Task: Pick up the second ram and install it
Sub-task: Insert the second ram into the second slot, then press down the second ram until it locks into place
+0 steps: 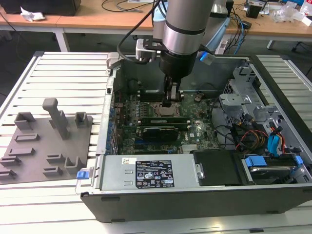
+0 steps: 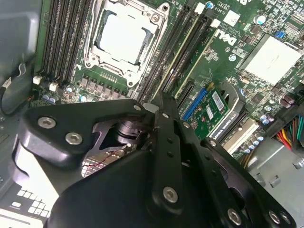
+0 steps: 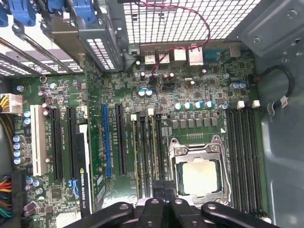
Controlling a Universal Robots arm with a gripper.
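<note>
The claw [image 1: 170,100] sits low inside the open computer case [image 1: 204,195], fingers together over the memory slots beside the processor socket [image 3: 199,173]. The second ram [image 3: 153,156] stands in a slot directly below the fingertips. The grey fixture [image 1: 46,141] lies on the bench [image 1: 63,73], well apart, at the exterior view's left.

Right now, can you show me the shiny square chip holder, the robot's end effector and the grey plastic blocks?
CPU socket [image 3: 202,173]: first wrist view, on the silver lid in its middle.
End effector [image 1: 171,100]: exterior view, at its tip above the motherboard.
Grey fixture blocks [image 1: 53,127]: exterior view, on the tall post.
</note>
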